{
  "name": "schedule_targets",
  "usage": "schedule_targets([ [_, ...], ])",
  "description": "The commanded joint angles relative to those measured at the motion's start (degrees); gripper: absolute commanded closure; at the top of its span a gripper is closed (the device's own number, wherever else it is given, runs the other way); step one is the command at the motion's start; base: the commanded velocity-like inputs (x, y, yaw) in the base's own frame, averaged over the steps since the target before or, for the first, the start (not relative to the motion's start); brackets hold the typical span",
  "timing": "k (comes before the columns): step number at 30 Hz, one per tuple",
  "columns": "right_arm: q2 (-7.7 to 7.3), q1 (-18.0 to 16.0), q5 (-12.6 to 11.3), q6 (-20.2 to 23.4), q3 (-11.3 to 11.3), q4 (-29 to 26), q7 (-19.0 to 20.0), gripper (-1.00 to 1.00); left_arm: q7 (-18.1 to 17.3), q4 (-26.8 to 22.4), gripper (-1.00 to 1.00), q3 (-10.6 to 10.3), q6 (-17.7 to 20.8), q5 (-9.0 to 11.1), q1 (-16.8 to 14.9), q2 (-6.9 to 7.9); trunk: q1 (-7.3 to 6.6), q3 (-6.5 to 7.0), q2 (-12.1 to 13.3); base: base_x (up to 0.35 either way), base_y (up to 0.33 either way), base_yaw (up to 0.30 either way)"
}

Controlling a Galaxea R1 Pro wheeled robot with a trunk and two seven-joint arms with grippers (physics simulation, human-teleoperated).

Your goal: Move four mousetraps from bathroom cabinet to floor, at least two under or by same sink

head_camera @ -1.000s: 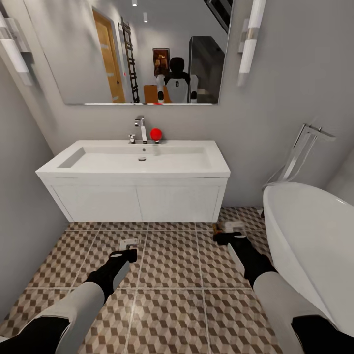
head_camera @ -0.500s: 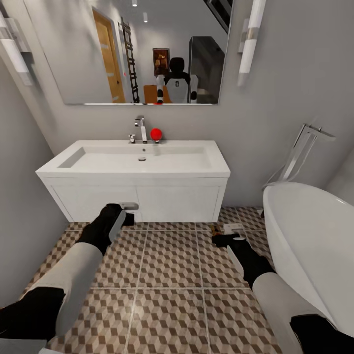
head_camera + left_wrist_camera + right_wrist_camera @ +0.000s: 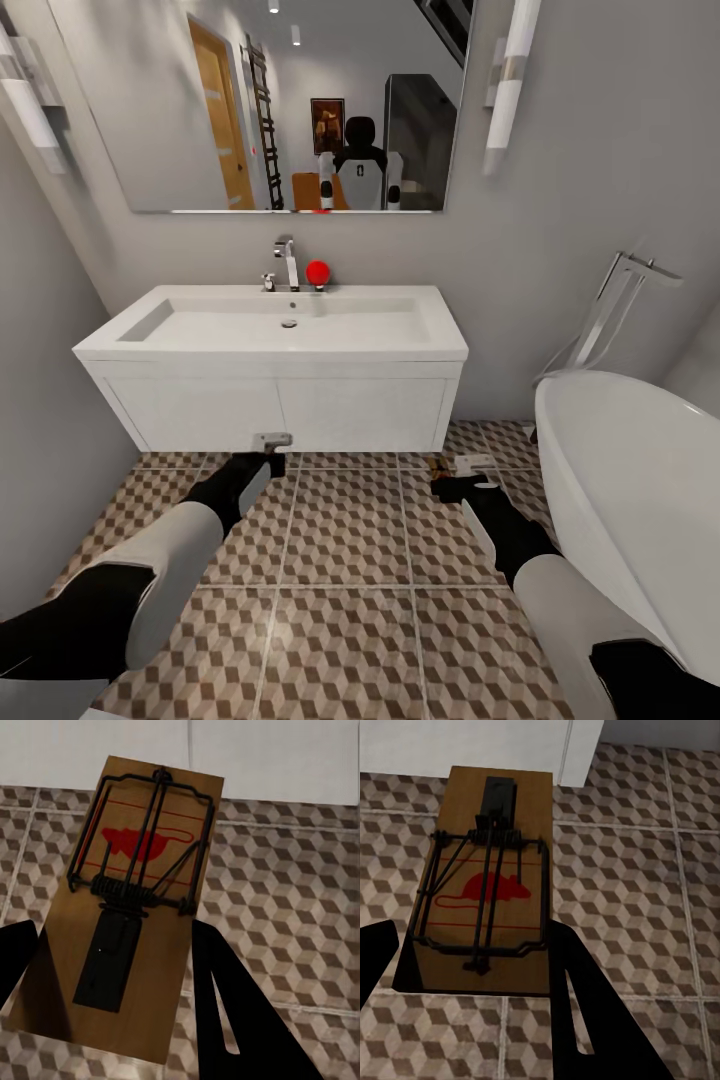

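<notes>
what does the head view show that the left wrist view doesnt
Head view alone: the white sink with its faucet, the mirror, the white bathtub, and the right gripper holding a second mousetrap near the tub.

Left wrist view alone: the face of the mousetrap in the left gripper, with its red mouse mark, coiled spring and dark metal bar.

Both: the cube-patterned bathroom floor, the white vanity front, and the left gripper's trap close in front of that vanity.

Cube-patterned bathroom floor [image 3: 350, 560] tiles run beneath the white vanity [image 3: 280, 405], beside a white bathtub [image 3: 640, 500].
</notes>
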Motion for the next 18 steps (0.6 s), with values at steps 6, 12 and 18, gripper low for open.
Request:
schedule_targets([
  [6, -0.03, -0.02, -0.01, 0.41, 0.28, -0.25, -0.39, 1.00, 0.50, 0.34, 1.00, -0.44, -0.51, 0.49, 0.12, 0.04, 0.00, -0.05, -0.03, 0.000, 0.000, 0.000],
  [12, -0.24, -0.02, -0.06, 0.45, 0.14, -0.79, -0.42, 1.00, 0.87, 1.24, 1.00, -0.37, -0.46, 0.68, 0.36, 0.26, 0.00, -0.05, -0.03, 0.000, 0.000, 0.000],
  [18, -0.19, -0.02, -0.02, 0.45, 0.22, -0.89, -0.48, 1.00, 0.80, 4.50, 1.00, -0.37, -0.49, 0.69, 0.41, -0.02, 0.00, -0.05, -0.03, 0.000, 0.000, 0.000],
])
